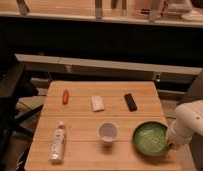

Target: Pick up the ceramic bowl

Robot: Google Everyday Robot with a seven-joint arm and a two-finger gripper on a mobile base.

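Note:
The ceramic bowl (151,138) is wide, shallow and glossy green with a darker rim. It is held just above the wooden table (85,120) at the front right corner. My white arm (192,120) comes in from the right edge. The gripper (171,145) is closed on the bowl's right rim. Most of the gripper is hidden behind the arm and the rim.
A small white cup (108,132) stands just left of the bowl. A clear plastic bottle (57,143) lies at the front left. A red object (65,96), a white packet (97,103) and a black object (130,101) lie across the back row. A dark chair (7,95) stands to the left.

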